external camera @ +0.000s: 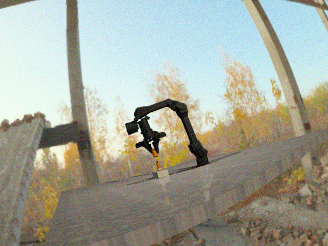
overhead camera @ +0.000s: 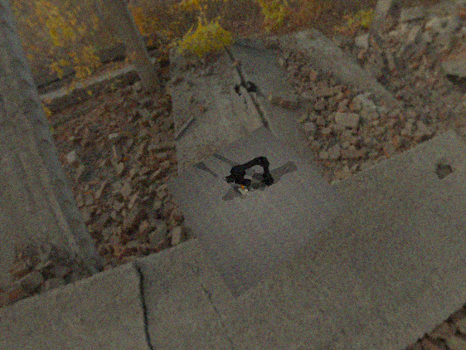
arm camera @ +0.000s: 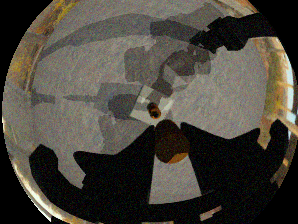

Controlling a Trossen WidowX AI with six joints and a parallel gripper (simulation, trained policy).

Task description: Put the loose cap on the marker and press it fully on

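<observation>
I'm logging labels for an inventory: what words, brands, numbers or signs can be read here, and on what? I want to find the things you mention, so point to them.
None can be read. The orange cap (external camera: 154,153) (arm camera: 172,142), orange marker (external camera: 158,165) (arm camera: 154,111) and pale holder block (external camera: 163,174) (arm camera: 142,111) show no legible text; fine print would be too small.

The arm (overhead camera: 264,161) (external camera: 188,128) and its gripper (external camera: 154,148) (arm camera: 167,127) are black all over, while the cap (external camera: 154,153) (arm camera: 172,142) is orange, showing dark brown in the wrist view with a brighter orange patch low on it. The marker (external camera: 158,165) (arm camera: 154,111) is orange too, with a dark tip, and the block (overhead camera: 243,191) (external camera: 163,174) (arm camera: 144,111) is pale cream-grey. The tabletop (overhead camera: 265,220) (external camera: 131,204) (arm camera: 225,95) is grey, finely streaked, its edge banded in brownish grey.
</observation>
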